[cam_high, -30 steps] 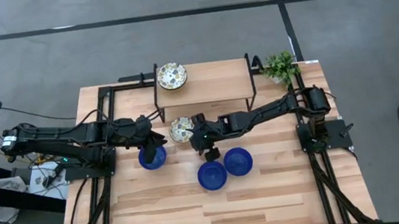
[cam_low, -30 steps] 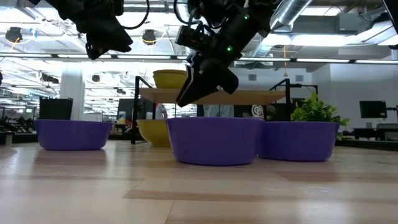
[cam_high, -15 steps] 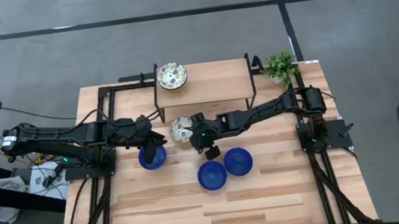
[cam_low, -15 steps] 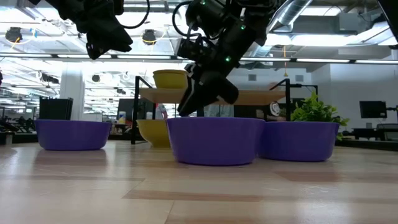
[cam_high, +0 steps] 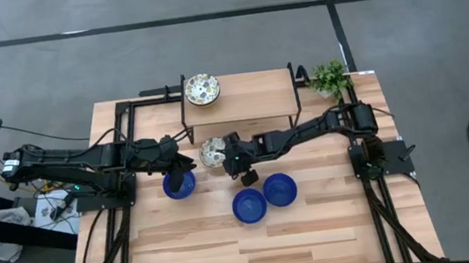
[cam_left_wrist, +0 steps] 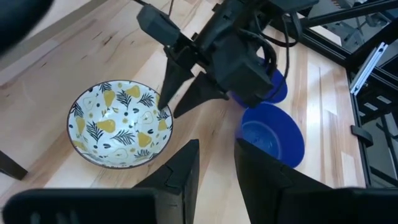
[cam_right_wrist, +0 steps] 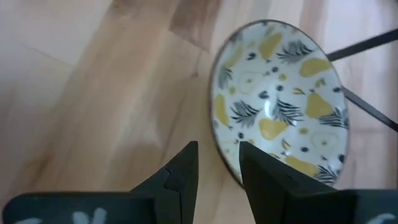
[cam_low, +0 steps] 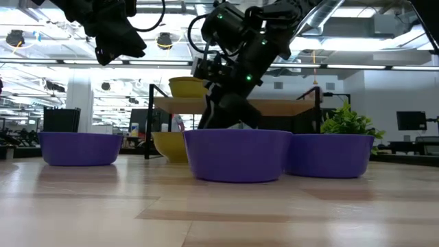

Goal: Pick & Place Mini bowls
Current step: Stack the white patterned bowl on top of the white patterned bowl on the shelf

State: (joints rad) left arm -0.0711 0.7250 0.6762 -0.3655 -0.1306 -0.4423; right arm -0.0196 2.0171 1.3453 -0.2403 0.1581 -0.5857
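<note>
Nearby, three blue bowls (cam_high: 249, 205) flank the patterned bowl (cam_high: 211, 152).

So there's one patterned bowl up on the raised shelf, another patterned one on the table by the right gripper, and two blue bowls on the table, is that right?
Not quite: three blue bowls sit on the table, as the high view shows. The rest holds: one patterned bowl on the shelf, another patterned bowl by the right gripper.
</note>
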